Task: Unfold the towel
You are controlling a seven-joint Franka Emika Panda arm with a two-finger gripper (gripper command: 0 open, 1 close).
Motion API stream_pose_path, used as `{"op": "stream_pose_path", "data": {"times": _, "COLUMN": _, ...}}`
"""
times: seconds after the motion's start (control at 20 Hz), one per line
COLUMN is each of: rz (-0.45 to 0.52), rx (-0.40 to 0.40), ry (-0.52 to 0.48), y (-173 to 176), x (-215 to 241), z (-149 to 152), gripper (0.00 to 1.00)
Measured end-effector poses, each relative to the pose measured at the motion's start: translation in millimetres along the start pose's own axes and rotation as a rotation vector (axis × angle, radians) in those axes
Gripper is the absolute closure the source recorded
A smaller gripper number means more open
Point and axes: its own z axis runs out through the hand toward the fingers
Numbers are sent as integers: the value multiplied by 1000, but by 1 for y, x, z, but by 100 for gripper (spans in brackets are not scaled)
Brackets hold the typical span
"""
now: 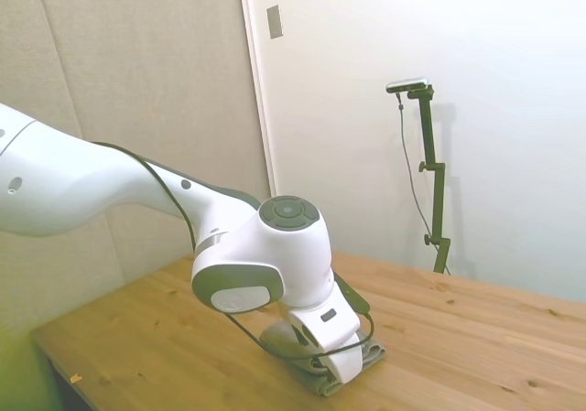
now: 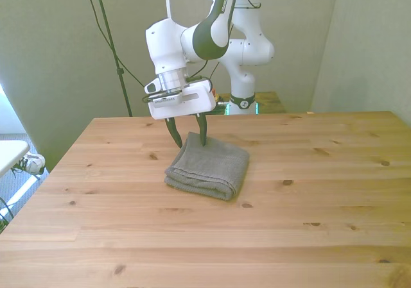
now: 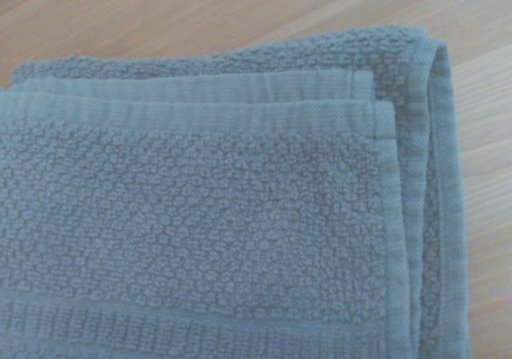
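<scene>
The claw (image 2: 187,136) hangs with its two dark fingers spread apart, tips at the far corner of the towel (image 2: 209,166), one finger on the cloth edge, the other just beside it; the towel lies folded in layers on the wooden surface (image 2: 308,224), near its middle; up close, its hemmed edges (image 3: 240,103) sit stacked.
</scene>
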Motion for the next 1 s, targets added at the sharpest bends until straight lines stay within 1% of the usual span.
{"op": "stream_pose_path", "data": {"times": 1.0, "rz": -13, "rx": -11, "ry": -7, "y": 3, "x": 1, "z": 7, "gripper": 100}}
